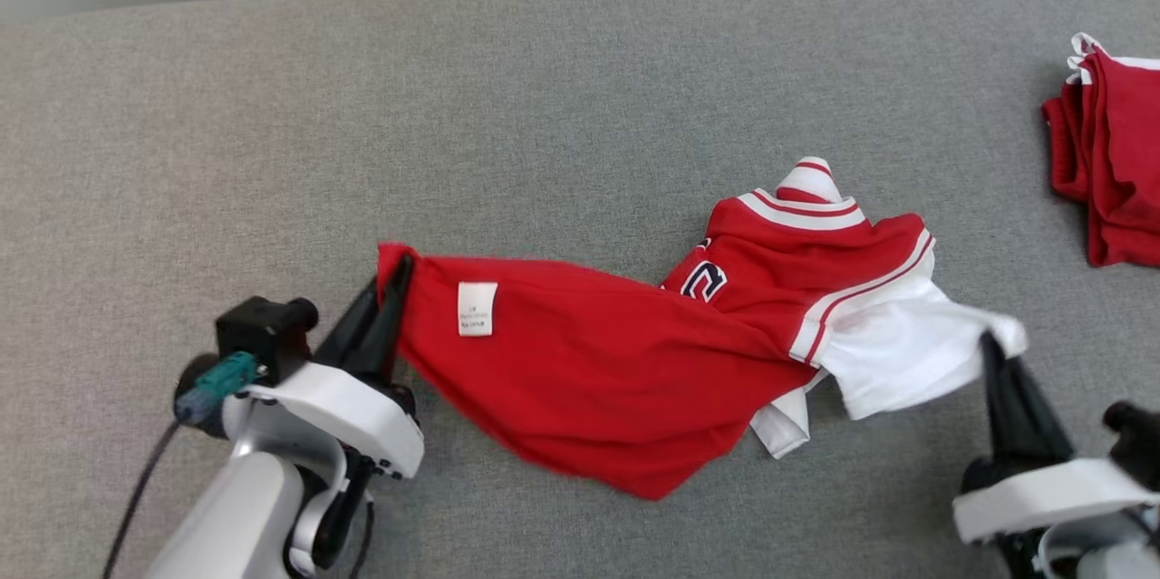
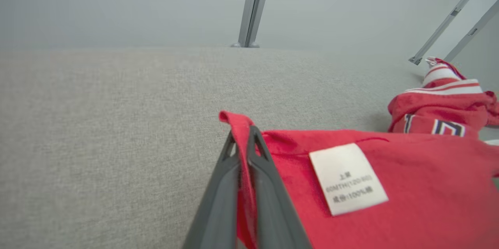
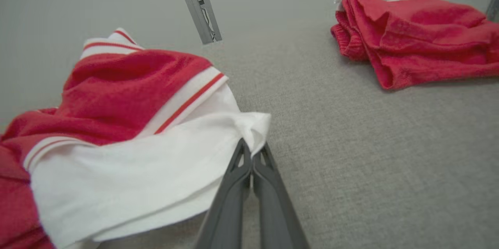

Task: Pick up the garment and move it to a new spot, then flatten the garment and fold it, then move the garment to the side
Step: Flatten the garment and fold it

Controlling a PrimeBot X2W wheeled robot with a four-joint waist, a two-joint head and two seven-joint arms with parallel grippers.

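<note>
Gripping red hem corner (image 2: pixel 237 121) with left gripper (image 1: pixel 391 275), white sleeve end (image 3: pixel 255 124) with right gripper (image 1: pixel 988 345), both closed on cloth. Red-and-white jersey (image 1: pixel 589 361) rumpled, slung between, on grey tabletop (image 1: pixel 453 108), well left of folded red pile (image 1: pixel 1115 180). Judged at pickup stage: moving, flattening, folding, setting aside left to do.

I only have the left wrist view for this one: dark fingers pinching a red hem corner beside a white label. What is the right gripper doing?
Observer: The right gripper is shut on the white corner at the other end of the red jersey.
Operator: Anything else on the grey surface?
Observer: A second red garment lies bunched at the far right, apart from the jersey.
</note>
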